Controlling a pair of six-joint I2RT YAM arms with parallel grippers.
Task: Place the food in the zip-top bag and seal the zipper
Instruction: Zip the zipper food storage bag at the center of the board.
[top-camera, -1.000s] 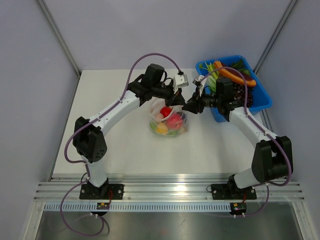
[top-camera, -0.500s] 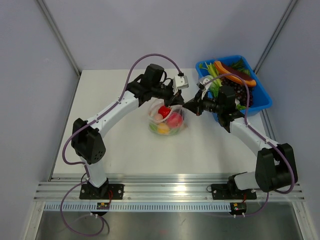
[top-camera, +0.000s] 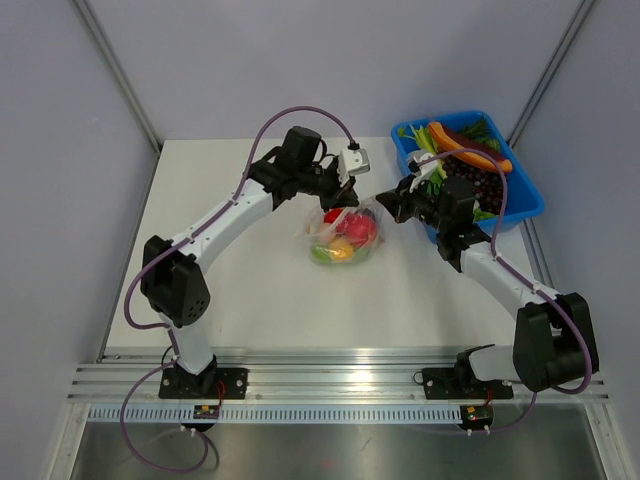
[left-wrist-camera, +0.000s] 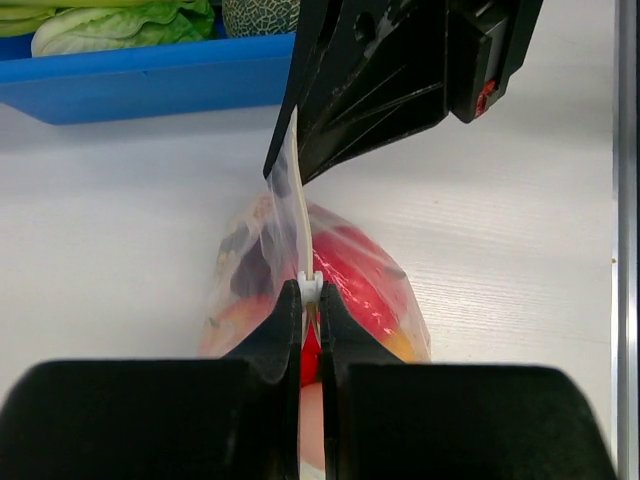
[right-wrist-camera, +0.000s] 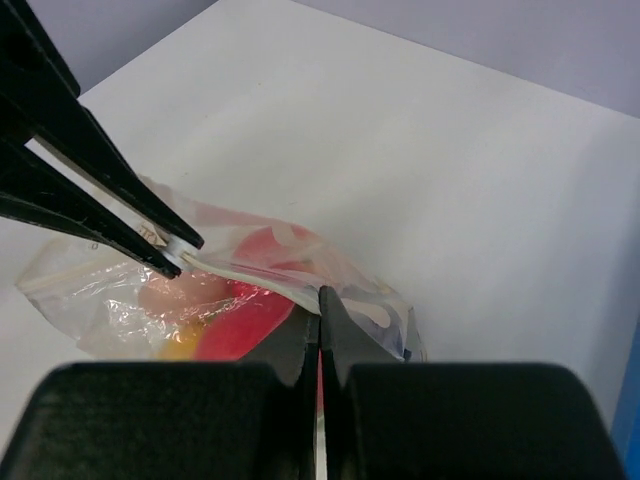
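Two grippers were each pressed shut on the zipper. Your left gripper (left-wrist-camera: 310, 288) pinched the white slider and your right gripper (right-wrist-camera: 320, 296) one end, so the zipper (right-wrist-camera: 250, 272) ran taut between them above the table (top-camera: 250, 290). I judge this hold was meant to keep the strip straight for sealing; whether it was already sealed could not be told. The zip-top bag (top-camera: 343, 235) hung below the strip, its bottom apparently resting on the table, with the food (left-wrist-camera: 355, 265), red, yellow and green pieces, inside it. The blue tray (top-camera: 520, 205), holding lettuce (left-wrist-camera: 120, 25) and other produce, stood beside your right arm. No brand, label or legible writing was found.
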